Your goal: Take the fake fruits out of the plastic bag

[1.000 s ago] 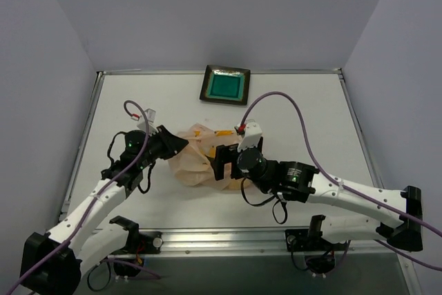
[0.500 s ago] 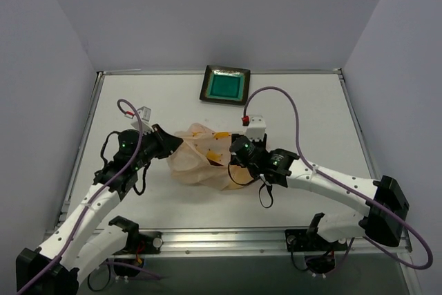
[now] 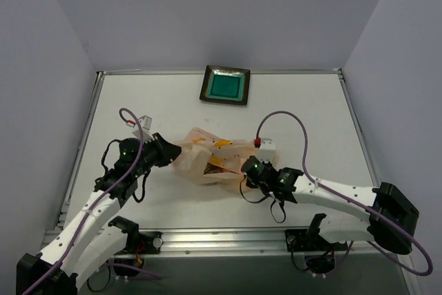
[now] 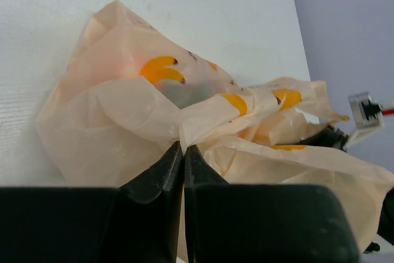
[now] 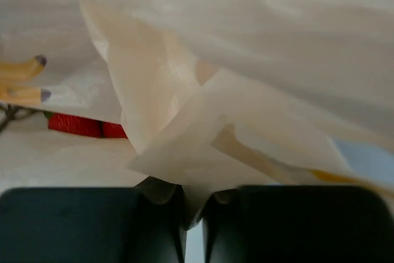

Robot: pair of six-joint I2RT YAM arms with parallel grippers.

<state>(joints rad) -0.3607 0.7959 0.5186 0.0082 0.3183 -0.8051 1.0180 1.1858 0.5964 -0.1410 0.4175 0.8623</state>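
Left arm (image 3: 97,202): reaches from the near-left corner of the bench (image 3: 311,115) toward its middle, wrist angled right.
Right arm (image 3: 331,191): lies low along the near edge and reaches left, a purple cable (image 3: 298,128) looping above it.
Left claw (image 4: 183,147): closed, its two dark fingers pressed together on a fold at the left edge of the plastic bag (image 3: 197,144).
Right claw (image 5: 192,196): clamped on the bag's near-right edge, with a folded flap of film caught between the fingers.
Plastic bag: crumpled, pale peach and translucent, printed with yellow bananas. It lies on the bench between the two claws, held at both ends and stretched from left to right. From above, a dark gap shows along its middle.
Red grape cluster (image 5: 83,125): inside the bag. The right wrist view shows it as a red patch behind a sheet of film, left of the pinched flap. Nothing else inside can be told apart.
Tray (image 3: 226,69): square, dark-rimmed, with a teal centre. It sits at the far edge of the bench, well apart from the bag.
Walls: plain pale grey, closing in the bench at the back and on both sides.
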